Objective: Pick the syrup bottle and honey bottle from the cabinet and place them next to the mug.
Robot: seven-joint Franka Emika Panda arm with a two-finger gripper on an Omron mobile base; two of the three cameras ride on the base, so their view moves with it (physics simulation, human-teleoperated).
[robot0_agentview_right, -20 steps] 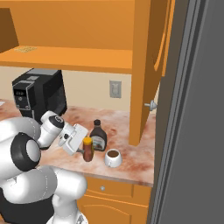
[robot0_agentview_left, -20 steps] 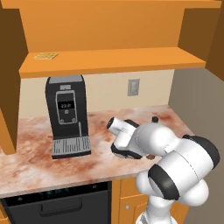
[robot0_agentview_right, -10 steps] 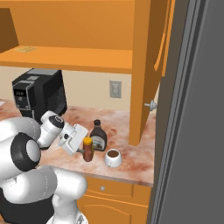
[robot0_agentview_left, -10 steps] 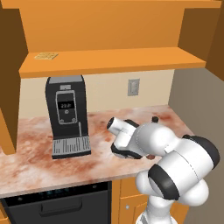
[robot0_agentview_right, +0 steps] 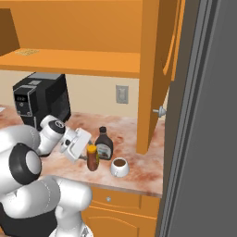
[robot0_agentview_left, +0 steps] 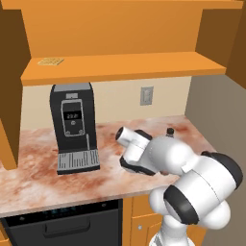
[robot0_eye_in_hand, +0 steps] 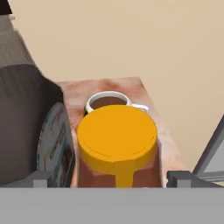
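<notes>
The honey bottle [robot0_agentview_right: 92, 157] stands on the counter [robot0_agentview_right: 139, 171] near the syrup bottle [robot0_agentview_right: 104, 144] and the mug [robot0_agentview_right: 120, 167]. The gripper [robot0_eye_in_hand: 113, 180] straddles it, jaws spread wide. Probably light, rigid, slick plastic; mid-body is the safest hold.

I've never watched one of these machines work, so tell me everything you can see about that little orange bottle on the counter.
The honey bottle is short, amber-orange and looks like plastic, with a flat yellow-orange cap and a reddish label. It stands upright on the marbled counter, close beside the taller dark syrup bottle, with the white mug of brown liquid just next to it. In the hand view its cap sits between the robot's spread fingers, which do not appear to press on it.
</notes>
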